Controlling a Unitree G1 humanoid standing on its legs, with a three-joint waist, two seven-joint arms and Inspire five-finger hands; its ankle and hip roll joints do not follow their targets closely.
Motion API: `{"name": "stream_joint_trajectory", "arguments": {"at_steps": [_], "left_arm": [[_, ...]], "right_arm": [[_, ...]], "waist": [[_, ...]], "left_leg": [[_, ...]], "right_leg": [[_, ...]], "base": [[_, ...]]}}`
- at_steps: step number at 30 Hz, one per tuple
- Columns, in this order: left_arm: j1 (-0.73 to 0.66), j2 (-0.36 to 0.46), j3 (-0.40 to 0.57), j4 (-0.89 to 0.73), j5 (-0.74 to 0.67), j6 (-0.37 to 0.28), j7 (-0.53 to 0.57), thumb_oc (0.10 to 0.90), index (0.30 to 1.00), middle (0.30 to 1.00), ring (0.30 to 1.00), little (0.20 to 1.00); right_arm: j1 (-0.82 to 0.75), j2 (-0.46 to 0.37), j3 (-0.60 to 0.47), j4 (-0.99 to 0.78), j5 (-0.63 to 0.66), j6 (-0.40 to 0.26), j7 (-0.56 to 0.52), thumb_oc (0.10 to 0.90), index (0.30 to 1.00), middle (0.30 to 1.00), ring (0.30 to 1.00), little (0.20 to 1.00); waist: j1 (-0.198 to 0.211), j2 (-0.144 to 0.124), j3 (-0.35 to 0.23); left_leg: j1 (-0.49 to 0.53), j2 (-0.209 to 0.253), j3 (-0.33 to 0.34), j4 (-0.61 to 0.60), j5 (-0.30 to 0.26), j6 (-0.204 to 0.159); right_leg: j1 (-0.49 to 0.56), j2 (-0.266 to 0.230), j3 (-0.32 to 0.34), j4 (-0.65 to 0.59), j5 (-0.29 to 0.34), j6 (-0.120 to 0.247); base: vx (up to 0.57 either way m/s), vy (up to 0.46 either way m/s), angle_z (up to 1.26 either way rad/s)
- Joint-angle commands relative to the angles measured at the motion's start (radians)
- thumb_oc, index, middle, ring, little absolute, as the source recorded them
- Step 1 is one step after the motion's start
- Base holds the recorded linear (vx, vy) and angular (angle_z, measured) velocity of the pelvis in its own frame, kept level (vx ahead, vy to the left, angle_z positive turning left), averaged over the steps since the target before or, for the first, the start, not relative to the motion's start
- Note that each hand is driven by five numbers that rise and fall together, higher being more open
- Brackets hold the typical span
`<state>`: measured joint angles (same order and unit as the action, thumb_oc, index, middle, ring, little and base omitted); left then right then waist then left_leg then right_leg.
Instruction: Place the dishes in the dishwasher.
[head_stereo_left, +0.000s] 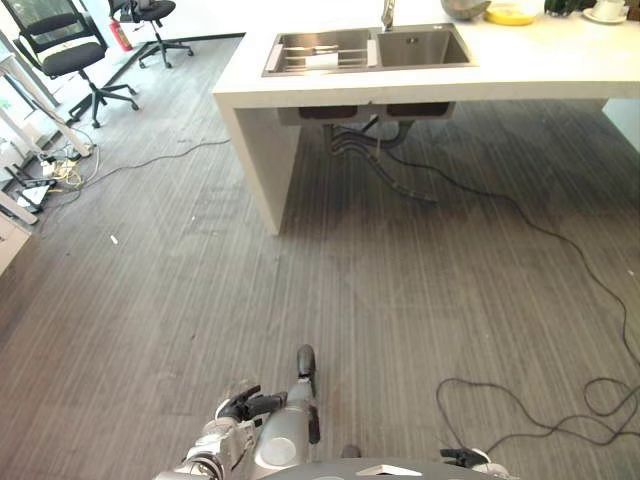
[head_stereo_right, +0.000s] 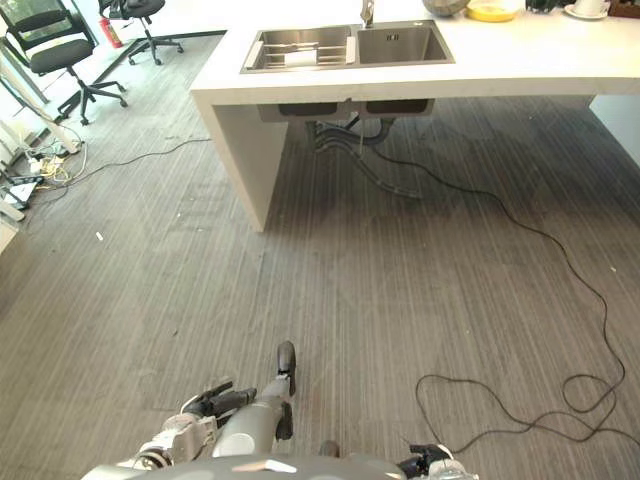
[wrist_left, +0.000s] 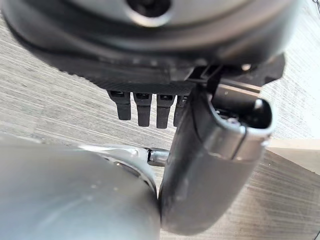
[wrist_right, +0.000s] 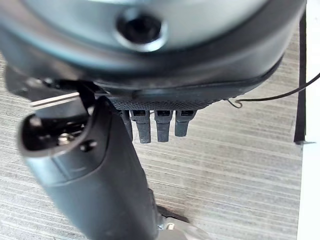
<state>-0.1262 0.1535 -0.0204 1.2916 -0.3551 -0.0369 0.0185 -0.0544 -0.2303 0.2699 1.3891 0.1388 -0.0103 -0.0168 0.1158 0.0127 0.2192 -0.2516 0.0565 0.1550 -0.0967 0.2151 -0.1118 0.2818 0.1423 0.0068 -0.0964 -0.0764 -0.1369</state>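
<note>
left hand (wrist_left: 142, 107): fingers straight, empty
right hand (wrist_right: 157, 125): fingers straight, empty
sink (head_stereo_left: 368, 48): far ahead of both hands, in surface (head_stereo_left: 560, 70)

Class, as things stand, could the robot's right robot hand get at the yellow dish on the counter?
Probably not. The right robot hand hangs low over the floor, holding nothing, while the yellow dish sits on the counter past the sink, with open floor between.

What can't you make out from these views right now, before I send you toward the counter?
- Grey bowl and yellow dish on the white counter: cut off by the left eye view's top edge.
- White cup: cropped by the right eye view's top edge.
- Contents of the steel double sink: too small to identify.
- No dishwasher visible.
- Left hand and right hand: open, holding nothing.
</note>
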Motion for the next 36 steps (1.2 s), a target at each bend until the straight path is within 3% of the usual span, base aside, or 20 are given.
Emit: {"name": "stream_joint_trajectory", "arguments": {"at_steps": [1,2,3,5,7,9,10,11,12,13,15,16,17,20,21,23,24,27,33,36], "left_arm": [[0.095,-0.034,-0.096,0.080,0.046,0.035,0.008,0.800,0.900,0.900,0.900,0.900],[0.095,-0.034,-0.096,0.080,0.046,0.035,0.008,0.800,0.900,0.900,0.900,0.900],[0.111,-0.008,-0.035,0.097,0.027,0.030,0.021,0.800,0.900,0.900,0.900,0.900],[0.110,0.003,-0.021,0.096,0.019,0.026,0.028,0.800,0.900,0.900,0.900,0.900],[0.096,0.028,0.024,0.067,-0.043,-0.002,0.066,0.800,0.900,0.900,0.900,0.900],[0.073,0.040,0.050,-0.001,-0.101,-0.036,0.114,0.800,0.900,0.900,0.900,0.900],[0.074,0.040,0.049,-0.001,-0.101,-0.036,0.115,0.800,0.900,0.900,0.900,0.900],[0.060,0.047,0.094,-0.087,-0.181,-0.077,0.159,0.800,0.900,0.900,0.900,0.900],[0.060,0.047,0.094,-0.087,-0.181,-0.077,0.159,0.800,0.900,0.900,0.900,0.900],[0.047,0.058,0.127,-0.164,-0.235,-0.112,0.207,0.800,0.900,0.900,0.900,0.900],[0.017,0.066,0.157,-0.252,-0.245,-0.142,0.258,0.800,0.900,0.900,0.900,0.900],[-0.019,0.090,0.180,-0.408,-0.234,-0.202,0.348,0.800,0.900,0.900,0.900,0.900],[-0.022,0.090,0.174,-0.505,-0.192,-0.209,0.377,0.800,0.900,0.900,0.900,0.900],[-0.055,0.111,0.173,-0.729,-0.045,-0.248,0.511,0.800,0.900,0.900,0.900,0.900],[-0.054,0.110,0.173,-0.733,-0.042,-0.246,0.514,0.800,0.900,0.900,0.900,0.900],[-0.065,0.120,0.185,-0.818,0.013,-0.262,0.568,0.800,0.900,0.900,0.900,0.900],[-0.073,0.140,0.179,-0.920,0.084,-0.260,0.590,0.800,0.900,0.900,0.900,0.900],[-0.098,0.173,0.159,-1.003,0.197,-0.243,0.625,0.800,0.900,0.900,0.900,0.900],[-0.057,0.188,0.176,-1.115,0.316,-0.251,0.653,0.800,0.900,0.900,0.900,0.900],[-0.027,0.198,0.210,-1.203,0.333,-0.276,0.659,0.800,0.900,0.900,0.900,0.900]], "right_arm": [[0.029,-0.003,-0.001,-0.060,-0.011,-0.025,0.003,0.800,0.900,0.900,0.900,0.900],[0.029,-0.003,-0.001,-0.060,-0.011,-0.025,0.003,0.800,0.900,0.900,0.900,0.900],[0.044,0.037,-0.017,-0.043,0.002,-0.024,0.009,0.800,0.900,0.900,0.900,0.900],[0.045,0.042,-0.023,-0.042,0.007,-0.025,0.009,0.800,0.900,0.900,0.900,0.900],[0.046,0.044,-0.030,-0.043,0.009,-0.027,0.012,0.800,0.900,0.900,0.900,0.900],[0.046,0.040,-0.035,-0.052,0.004,-0.036,0.007,0.800,0.900,0.900,0.900,0.900],[0.047,0.040,-0.035,-0.052,0.004,-0.036,0.007,0.800,0.900,0.900,0.900,0.900],[0.052,0.036,-0.059,-0.071,0.016,-0.045,-0.005,0.800,0.900,0.900,0.900,0.900],[0.052,0.036,-0.059,-0.071,0.016,-0.045,-0.005,0.800,0.900,0.900,0.900,0.900],[0.063,0.036,-0.080,-0.079,0.033,-0.050,-0.016,0.800,0.900,0.900,0.900,0.900],[0.079,0.031,-0.104,-0.099,0.054,-0.059,-0.029,0.800,0.900,0.900,0.900,0.900],[0.101,0.034,-0.113,-0.125,0.063,-0.073,-0.050,0.800,0.900,0.900,0.900,0.900],[0.109,0.035,-0.110,-0.138,0.057,-0.080,-0.056,0.800,0.900,0.900,0.900,0.900],[0.146,0.036,-0.088,-0.172,0.043,-0.096,-0.068,0.800,0.900,0.900,0.900,0.900],[0.146,0.036,-0.087,-0.172,0.043,-0.096,-0.069,0.800,0.900,0.900,0.900,0.900],[0.159,0.033,-0.074,-0.164,0.042,-0.094,-0.062,0.800,0.900,0.900,0.900,0.900],[0.182,0.032,-0.059,-0.147,0.040,-0.091,-0.058,0.800,0.900,0.900,0.900,0.900],[0.211,0.029,-0.049,-0.118,0.027,-0.082,-0.056,0.800,0.900,0.900,0.900,0.900],[0.232,0.018,-0.048,-0.077,0.015,-0.071,-0.036,0.800,0.900,0.900,0.900,0.900],[0.219,-0.008,-0.064,-0.084,0.027,-0.076,-0.030,0.800,0.900,0.900,0.900,0.900]], "waist": [[-0.008,-0.009,-0.006],[-0.008,-0.009,-0.006],[0.016,-0.030,-0.072],[0.021,-0.042,-0.087],[0.021,-0.070,-0.119],[0.034,-0.069,-0.135],[0.027,-0.080,-0.133],[0.029,-0.073,-0.132],[0.029,-0.073,-0.132],[0.020,-0.056,-0.130],[-0.019,-0.030,-0.107],[-0.065,-0.003,-0.072],[-0.078,0.005,-0.065],[-0.126,0.002,-0.038],[-0.129,0.004,-0.039],[-0.149,-0.007,-0.029],[-0.179,-0.031,-0.026],[-0.202,-0.044,-0.032],[-0.191,-0.044,-0.088],[-0.173,-0.035,-0.089]], "left_leg": [[-0.017,0.001,0.004,0.102,0.000,0.012],[-0.017,0.001,0.004,0.102,0.000,0.012],[0.043,-0.007,0.041,0.030,0.045,0.044],[0.058,-0.022,0.047,0.027,0.032,0.054],[0.103,-0.073,0.048,0.022,-0.019,0.089],[0.121,-0.094,0.052,0.023,-0.047,0.111],[0.126,-0.109,0.048,0.025,-0.055,0.112],[0.158,-0.126,0.031,0.022,-0.092,0.131],[0.158,-0.126,0.031,0.022,-0.092,0.131],[0.183,-0.127,0.011,0.018,-0.107,0.141],[0.254,-0.129,-0.047,0.009,-0.141,0.157],[0.302,-0.113,-0.107,0.009,-0.167,0.161],[0.321,-0.108,-0.134,0.009,-0.179,0.160],[0.390,-0.125,-0.189,0.009,-0.216,0.142],[0.387,-0.123,-0.193,0.009,-0.214,0.141],[0.427,-0.134,-0.217,0.009,-0.243,0.127],[0.463,-0.152,-0.262,0.009,-0.275,0.112],[0.493,-0.147,-0.310,0.009,-0.300,0.100],[0.504,-0.134,-0.313,0.009,-0.308,0.088],[0.469,-0.132,-0.284,0.164,-0.298,0.047]], "right_leg": [[0.093,-0.099,-0.009,0.009,-0.125,0.168],[0.093,-0.099,-0.009,0.009,-0.125,0.168],[0.125,-0.114,-0.007,0.089,-0.152,0.189],[0.114,-0.133,-0.013,0.121,-0.145,0.208],[0.077,-0.194,-0.007,0.221,-0.013,0.271],[0.029,-0.221,-0.004,0.318,0.116,0.314],[0.035,-0.235,-0.013,0.326,0.100,0.318],[-0.028,-0.246,-0.025,0.492,0.224,0.360],[-0.028,-0.246,-0.025,0.492,0.224,0.360],[-0.057,-0.236,-0.021,0.591,0.301,0.364],[-0.135,-0.244,-0.045,0.758,0.340,0.340],[-0.241,-0.191,-0.032,0.908,0.277,0.315],[-0.304,-0.191,-0.046,0.924,0.228,0.306],[-0.435,-0.230,-0.101,0.811,0.106,0.269],[-0.434,-0.228,-0.106,0.806,0.110,0.267],[-0.470,-0.236,-0.150,0.612,0.123,0.262],[-0.504,-0.186,-0.124,0.413,0.146,0.272],[-0.500,-0.147,-0.111,0.317,0.164,0.279],[-0.372,-0.128,-0.087,0.201,0.119,0.228],[-0.302,-0.132,-0.093,0.160,0.099,0.208]], "base": [[0.00,0.000,-0.58],[0.73,0.197,-0.30],[0.84,0.251,-0.18],[0.55,0.191,-0.37],[0.38,0.223,-0.46],[0.27,0.186,0.05],[0.27,0.200,0.45],[0.19,0.146,0.43],[0.26,0.247,0.26],[0.21,0.177,0.56],[0.38,0.238,1.49],[0.42,0.175,1.44],[0.42,0.103,1.15],[0.32,-0.001,1.24],[0.29,-0.044,0.64],[0.39,-0.091,0.63],[0.39,-0.116,0.46],[0.32,-0.120,0.45],[0.25,-0.121,0.37],[0.20,-0.098,-0.24]]}}
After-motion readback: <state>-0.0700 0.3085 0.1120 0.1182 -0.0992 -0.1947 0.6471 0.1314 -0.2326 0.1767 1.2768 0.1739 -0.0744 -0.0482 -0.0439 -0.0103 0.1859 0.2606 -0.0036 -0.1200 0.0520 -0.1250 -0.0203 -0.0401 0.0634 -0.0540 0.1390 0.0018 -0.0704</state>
